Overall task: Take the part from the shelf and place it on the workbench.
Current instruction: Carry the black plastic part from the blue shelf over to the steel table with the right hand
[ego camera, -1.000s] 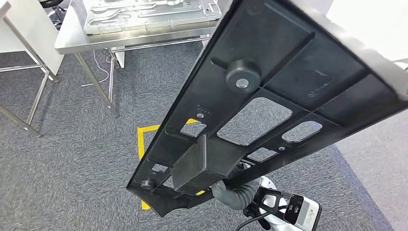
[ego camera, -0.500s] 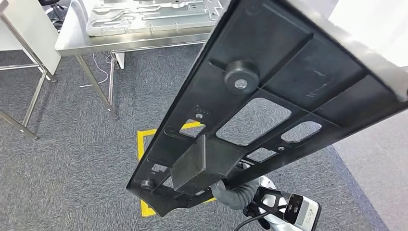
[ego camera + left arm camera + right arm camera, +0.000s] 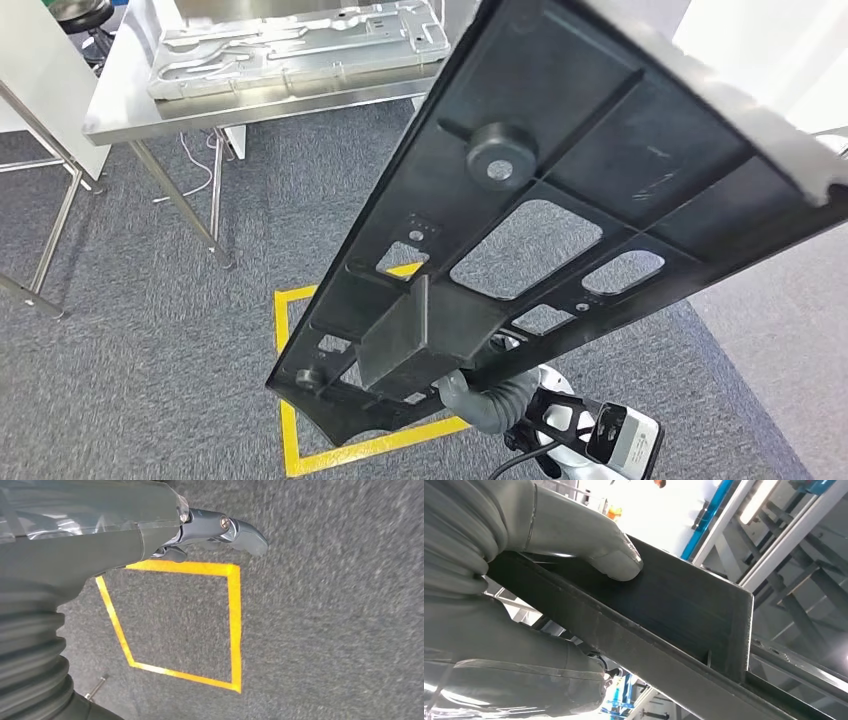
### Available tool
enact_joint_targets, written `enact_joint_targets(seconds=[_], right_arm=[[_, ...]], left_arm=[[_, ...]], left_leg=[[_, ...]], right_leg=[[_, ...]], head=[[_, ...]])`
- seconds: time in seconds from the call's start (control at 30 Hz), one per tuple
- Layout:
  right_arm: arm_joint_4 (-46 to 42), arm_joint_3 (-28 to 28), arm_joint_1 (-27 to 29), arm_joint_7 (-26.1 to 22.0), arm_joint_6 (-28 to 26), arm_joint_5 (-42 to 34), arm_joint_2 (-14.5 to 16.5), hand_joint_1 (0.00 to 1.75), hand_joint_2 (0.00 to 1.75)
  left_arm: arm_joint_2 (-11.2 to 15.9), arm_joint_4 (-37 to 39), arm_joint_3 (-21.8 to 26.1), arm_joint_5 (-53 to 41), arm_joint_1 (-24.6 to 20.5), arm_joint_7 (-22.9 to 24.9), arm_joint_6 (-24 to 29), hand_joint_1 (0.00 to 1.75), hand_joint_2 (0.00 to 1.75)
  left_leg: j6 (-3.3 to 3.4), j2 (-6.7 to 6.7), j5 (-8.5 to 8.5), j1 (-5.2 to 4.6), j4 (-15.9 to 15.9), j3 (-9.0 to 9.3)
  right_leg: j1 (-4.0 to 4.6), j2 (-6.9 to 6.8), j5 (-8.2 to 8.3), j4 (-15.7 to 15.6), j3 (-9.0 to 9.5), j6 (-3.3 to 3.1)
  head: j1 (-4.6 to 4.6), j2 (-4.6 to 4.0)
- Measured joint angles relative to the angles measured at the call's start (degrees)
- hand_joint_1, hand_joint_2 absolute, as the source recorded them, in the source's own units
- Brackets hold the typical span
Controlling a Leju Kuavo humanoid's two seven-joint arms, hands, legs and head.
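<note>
One steel workbench [image 3: 250, 105] | grey carpet [image 3: 130, 330] | yellow floor square [image 3: 300, 440]

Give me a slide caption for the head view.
Right robot hand carries a long black panel over grey carpet, toward the steel workbench; yellow floor square below.

One big black part [image 3: 560, 200], one metal table [image 3: 130, 105], one metal tray [image 3: 290, 50], one yellow square [image 3: 300, 440], two robot hands: left hand [image 3: 215, 530], right hand [image 3: 574, 545].

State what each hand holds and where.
Right hand grips the black part by its boxy block. Left hand holds nothing.
</note>
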Motion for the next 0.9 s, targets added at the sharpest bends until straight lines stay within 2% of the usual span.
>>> enact_joint_targets(seconds=[0.03, 0.1, 0.17, 0.23, 0.27, 0.3, 0.37, 0.4, 0.43, 0.47, 0.53, 0.6, 0.63, 0.67, 0.73, 0.77, 0.8, 0.87, 0.9], right_arm=[[-0.01, 0.00, 0.20, -0.01, -0.10, 0.20, 0.00, 1.75, 1.75], [-0.03, 0.00, 0.54, -0.02, -0.19, 0.53, -0.01, 1.75, 1.75], [-0.10, -0.01, 0.83, -0.02, -0.11, 0.66, -0.02, 1.75, 1.75], [-0.20, -0.05, 0.99, -0.03, 0.13, 0.83, -0.02, 1.75, 1.75], [-0.27, -0.09, 0.99, -0.03, 0.29, 0.98, -0.02, 1.75, 1.75], [-0.34, -0.13, 1.03, -0.02, 0.42, 1.27, -0.02, 1.75, 1.75], [-0.44, -0.21, 1.15, 0.11, 0.35, 2.32, -0.02, 1.75, 1.75], [-0.46, -0.23, 1.22, 0.22, 0.12, 3.04, -0.02, 1.75, 1.75], [-0.47, -0.24, 1.26, 0.34, -0.14, 3.70, -0.01, 1.75, 1.75], [-0.48, -0.24, 1.27, 0.48, -0.37, 4.26, -0.01, 1.75, 1.75], [-0.50, -0.24, 1.25, 0.77, -0.68, 5.04, 0.00, 1.75, 1.75], [-0.54, -0.23, 1.21, 1.02, -0.98, 5.53, 0.01, 1.75, 1.75], [-0.57, -0.23, 1.18, 1.10, -1.14, 5.66, 0.01, 1.75, 1.75], [-0.61, -0.22, 1.10, 1.14, -1.26, 5.72, 0.05, 1.75, 1.75], [-0.78, -0.22, 0.90, 1.15, -1.34, 5.75, 0.29, 1.75, 1.75], [-0.86, -0.22, 0.74, 1.15, -1.34, 5.76, 0.43, 1.75, 1.75], [-0.92, -0.22, 0.63, 1.15, -1.32, 5.77, 0.54, 1.75, 1.75], [-0.93, -0.22, 0.45, 1.13, -1.27, 5.75, 0.59, 1.75, 1.75], [-0.91, -0.22, 0.44, 1.05, -1.26, 5.62, 0.59, 1.75, 1.75]], left_arm=[[0.06, 0.00, 0.00, -0.01, 0.01, 0.00, 0.00, 0.00, 1.75], [0.14, 0.00, 0.00, -0.04, 0.00, 0.00, 0.00, 0.00, 1.75], [0.18, 0.00, 0.00, -0.02, 0.02, -0.03, -0.01, 0.00, 1.75], [0.17, 0.00, 0.01, 0.03, -0.03, -0.08, -0.02, 0.00, 1.75], [0.15, 0.00, 0.01, 0.02, -0.10, -0.10, -0.02, 0.00, 1.75], [0.14, 0.00, 0.01, 0.02, -0.15, -0.13, -0.02, 0.00, 1.75], [0.11, 0.00, 0.01, 0.01, -0.14, -0.20, -0.02, 0.00, 1.75], [0.10, 0.00, 0.01, 0.01, -0.10, -0.22, -0.02, 0.00, 1.75], [0.08, 0.00, 0.01, 0.01, -0.06, -0.23, -0.02, 0.00, 1.75], [0.07, 0.00, 0.01, 0.01, -0.05, -0.24, -0.02, 0.00, 1.75], [0.03, 0.00, 0.01, 0.01, -0.11, -0.23, -0.02, 0.00, 1.75], [0.01, 0.00, 0.01, 0.00, -0.26, -0.23, -0.02, 0.00, 1.75], [0.01, 0.00, 0.01, 0.01, -0.33, -0.23, -0.02, 0.00, 1.75], [0.01, 0.00, 0.01, 0.01, -0.35, -0.23, -0.02, 0.00, 1.75], [-0.03, 0.01, 0.01, 0.02, -0.36, -0.23, -0.02, 0.00, 1.75], [-0.07, 0.02, 0.01, 0.01, -0.42, -0.23, -0.02, 0.00, 1.75], [-0.09, 0.02, 0.01, 0.00, -0.51, -0.22, -0.02, 0.00, 1.75], [-0.05, 0.02, 0.01, -0.01, -0.56, -0.22, -0.02, 0.00, 1.75], [-0.03, 0.02, 0.01, 0.00, -0.48, -0.22, -0.01, 0.00, 1.75]], left_leg=[[0.36, 0.00, 2.49, -0.18, -3.45, 0.86], [0.99, -0.02, 4.70, -0.64, -7.65, 1.99], [1.52, -0.09, 4.42, -0.76, -8.43, 2.48], [2.06, -0.13, 4.59, -0.47, -9.11, 3.59], [2.31, -0.16, 4.45, -0.31, -9.41, 4.22], [2.49, -0.13, 4.24, -0.26, -9.65, 4.70], [2.64, -0.30, 3.58, -0.24, -9.74, 5.38], [2.55, -0.50, 3.17, -0.21, -9.73, 5.76], [2.41, -0.81, 2.73, -0.15, -9.72, 6.27], [2.21, -1.21, 2.26, -0.06, -9.71, 6.90], [1.71, -2.09, 1.22, 0.18, -9.69, 8.21], [1.05, -3.03, 0.39, 0.30, -9.68, 8.80], [0.67, -3.40, 0.17, 0.31, -9.63, 8.92], [0.33, -3.67, 0.07, 0.32, -9.64, 9.08], [-0.16, -3.28, 0.08, 0.39, -8.43, 8.86], [-0.32, -2.68, -0.03, 0.42, -6.50, 7.84], [-0.45, -2.06, -0.52, 0.43, -3.49, 6.07], [-0.64, -1.35, -2.74, 0.39, 3.69, 1.22], [-0.66, -1.31, -3.78, 0.38, 6.20, -0.95]], right_leg=[[0.12, 0.01, -0.53, 0.02, 0.73, 0.11], [0.17, 0.10, -1.32, -0.04, 1.46, 0.60], [0.18, 0.17, -1.52, 0.15, 1.79, 1.30], [0.15, 0.01, -1.70, 1.61, 1.73, 1.87], [0.08, -0.08, -2.16, 3.48, 0.84, 2.11], [-0.10, -0.17, -3.03, 6.35, -0.84, 2.38], [-0.50, -0.23, -5.58, 12.98, -5.57, 3.00], [-0.74, -0.27, -6.44, 15.04, -7.54, 3.30], [-0.98, -0.31, -6.37, 15.38, -8.66, 3.56], [-1.20, -0.33, -5.09, 13.79, -8.77, 3.76], [-1.65, 0.43, 0.18, 6.87, -7.13, 4.05], [-1.67, 1.56, 3.17, 1.90, -5.86, 3.77], [-1.60, 1.87, 3.36, 1.16, -5.72, 3.42], [-1.44, 1.62, 2.94, 1.10, -5.54, 2.92], [-1.44, 0.95, 2.77, 0.78, -4.58, 2.00], [-1.40, 0.52, 2.44, 0.61, -3.93, 1.56], [-1.34, 0.10, 2.06, 0.45, -3.28, 1.19], [-1.02, -0.80, 1.07, 0.37, -2.19, 0.66], [-0.85, -1.15, 0.51, 0.36, -1.60, 0.54]], head=[[0.01, 0.00], [0.01, 0.00], [-0.01, 0.00], [0.00, 0.00], [0.01, 0.00], [0.01, 0.00], [0.02, 0.00], [0.02, 0.00], [0.02, 0.00], [0.02, 0.00], [0.02, 0.00], [0.03, 0.00], [0.03, 0.00], [0.04, 0.00], [0.04, 0.00], [0.04, 0.00], [0.04, 0.00], [0.04, 0.00], [0.04, 0.00]])
